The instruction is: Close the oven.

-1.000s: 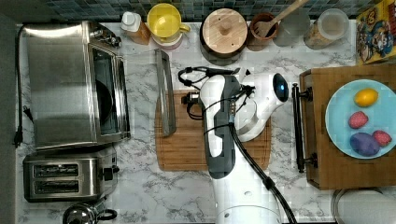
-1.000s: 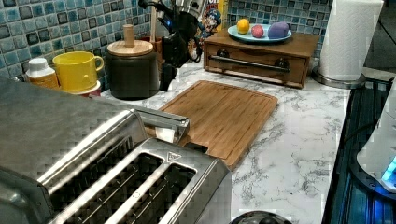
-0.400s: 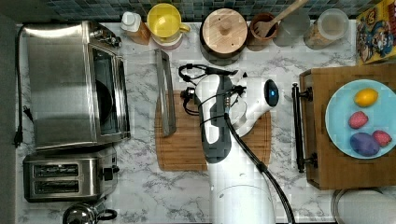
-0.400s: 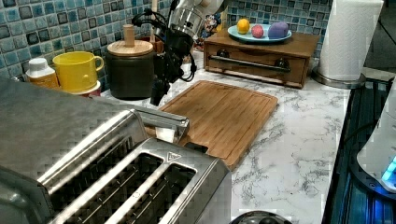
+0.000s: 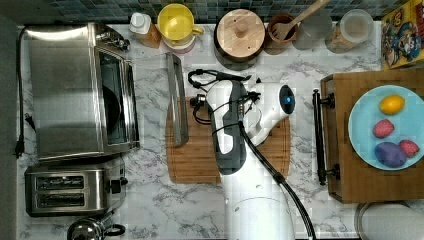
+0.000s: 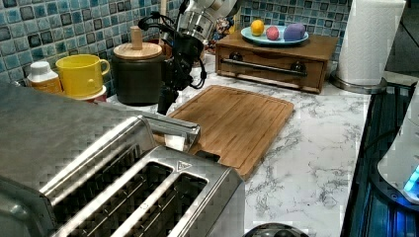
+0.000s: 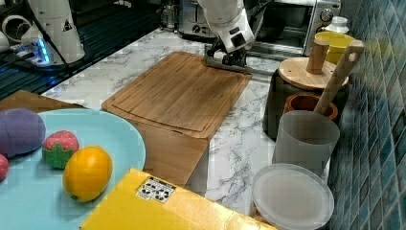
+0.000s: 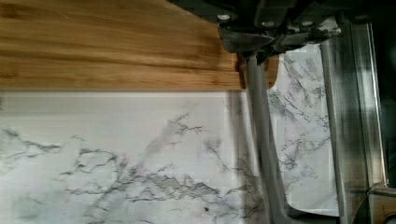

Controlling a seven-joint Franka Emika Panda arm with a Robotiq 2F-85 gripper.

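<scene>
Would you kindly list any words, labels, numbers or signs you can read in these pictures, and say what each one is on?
No text can be read for certain.
Yellow box: a white sticker with dark square code marks, too small to read.
Yellow box in the top view: colourful printed artwork, lettering blurred.
Toaster: a small triangular sign on its top, too small to read.
White base: a small dark triangular mark, unreadable.
Oven: no legible markings.

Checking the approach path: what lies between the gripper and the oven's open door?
Nothing. In the top view, the gripper is right beside the oven door's handle.
</scene>
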